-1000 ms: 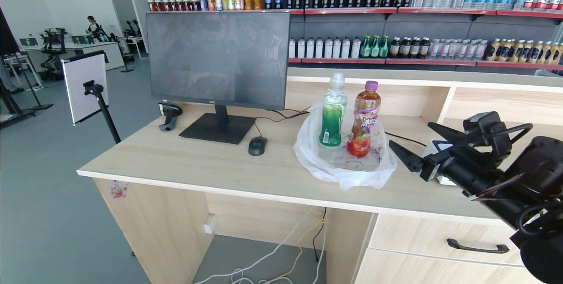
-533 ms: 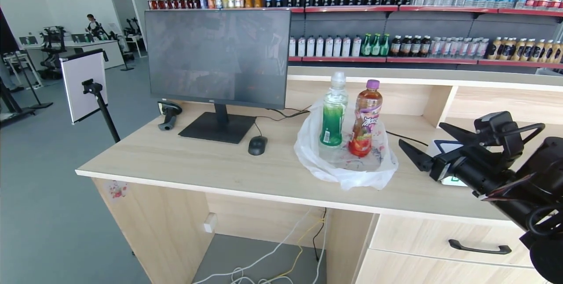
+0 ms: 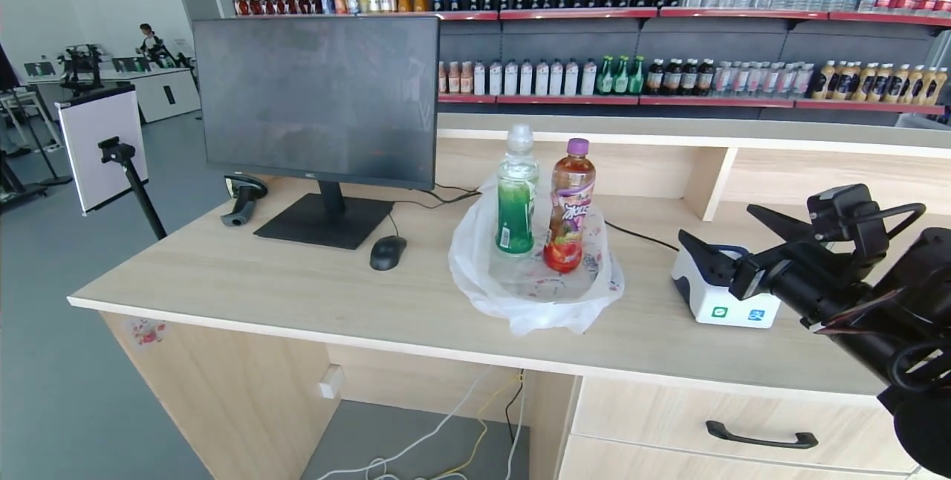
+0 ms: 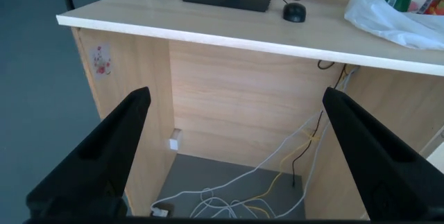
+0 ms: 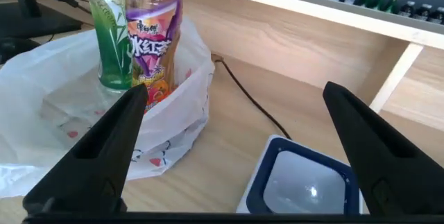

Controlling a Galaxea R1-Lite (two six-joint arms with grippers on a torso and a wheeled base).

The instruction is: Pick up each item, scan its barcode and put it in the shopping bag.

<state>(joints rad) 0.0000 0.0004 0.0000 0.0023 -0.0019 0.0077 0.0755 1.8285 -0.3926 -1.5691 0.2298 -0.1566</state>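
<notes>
A white shopping bag [image 3: 535,294] lies open on the wooden counter [image 3: 297,279]. Two bottles stand upright in it: a green-labelled bottle [image 3: 515,201] and, beside it, an orange drink bottle with a purple cap [image 3: 569,209]. To the right of the bag sits a white and blue barcode scanner [image 3: 717,294]. My right gripper [image 3: 717,224] hangs open and holding nothing just above the scanner, pointing toward the bag. The right wrist view has the right gripper [image 5: 236,92] open, with both bottles [image 5: 135,37], the bag [image 5: 41,113] and the scanner [image 5: 305,182] ahead. My left gripper [image 4: 236,99] is open, low in front of the counter.
A dark monitor [image 3: 316,101], a mouse [image 3: 388,252] and a handheld scanner [image 3: 241,198] occupy the counter's left half. Shelves of bottles [image 3: 669,79] run behind a raised back ledge. Cables [image 4: 277,182] hang under the counter. A drawer handle [image 3: 761,437] is below right.
The head camera has turned right, so the scene slid left. My right gripper drew back to the right, away from the bag, uncovering the barcode scanner. Both bottles stay in the bag.
</notes>
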